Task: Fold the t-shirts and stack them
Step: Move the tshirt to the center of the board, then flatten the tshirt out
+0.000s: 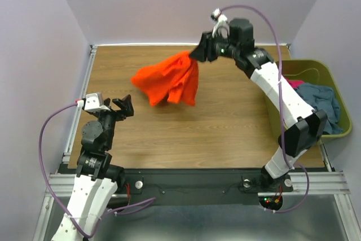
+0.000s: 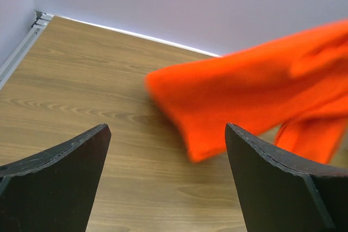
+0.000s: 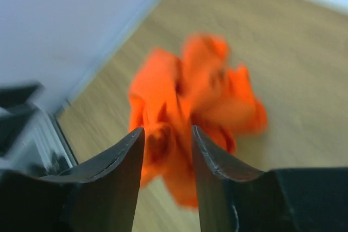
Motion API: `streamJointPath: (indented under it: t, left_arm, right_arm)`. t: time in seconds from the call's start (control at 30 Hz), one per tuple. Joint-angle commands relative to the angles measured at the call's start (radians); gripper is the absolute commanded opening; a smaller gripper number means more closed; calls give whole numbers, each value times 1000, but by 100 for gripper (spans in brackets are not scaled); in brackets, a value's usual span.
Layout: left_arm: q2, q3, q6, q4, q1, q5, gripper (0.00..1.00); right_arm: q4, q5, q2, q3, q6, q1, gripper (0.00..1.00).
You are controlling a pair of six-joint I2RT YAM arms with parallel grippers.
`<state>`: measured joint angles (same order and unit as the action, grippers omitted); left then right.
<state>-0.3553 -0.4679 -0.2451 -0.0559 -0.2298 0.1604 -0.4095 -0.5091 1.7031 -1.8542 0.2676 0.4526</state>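
Observation:
The bright orange t-shirt [image 1: 169, 83] hangs bunched over the far middle of the table, its top corner at my right gripper [image 1: 196, 55]. In the right wrist view the shirt [image 3: 190, 96] is blurred, with cloth between the narrowly spaced fingers of the gripper [image 3: 167, 130]. My left gripper [image 1: 123, 105] is open and empty at the left, well above the table. In its wrist view [image 2: 166, 126] the shirt [image 2: 244, 96] shows ahead and to the right. The slate blue-grey t-shirt [image 1: 321, 97] and the magenta-pink t-shirt [image 1: 294, 84] lie crumpled in the tub.
The olive-green tub [image 1: 316, 65] stands at the table's right edge, beside the right arm. Walls close in the table at the back and on the left. The wooden table top [image 1: 225, 134] runs from the shirt to the near edge.

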Motion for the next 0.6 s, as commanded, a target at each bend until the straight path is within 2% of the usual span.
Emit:
streamJointPath:
  t: [0.0, 0.1, 0.3, 0.47, 0.57]
  left_arm:
    - [-31, -11, 3, -42, -5, -31, 99]
    - [-62, -8, -19, -44, -6, -44, 99]
    - [-178, -23, -100, 4, -6, -90, 99]
    - [-385, -89, -152, 106, -6, -108, 99]
    - [-477, -120, -181, 140, -8, -94, 98]
  right_arm:
    - [37, 206, -161, 310, -22, -6, 53]
    - [35, 351, -248, 512, -34, -5, 61]
    - [37, 299, -281, 676, -15, -5, 61]
    - [60, 112, -149, 701, 30, 11, 46]
    - [66, 98, -58, 693, 24, 64, 44]
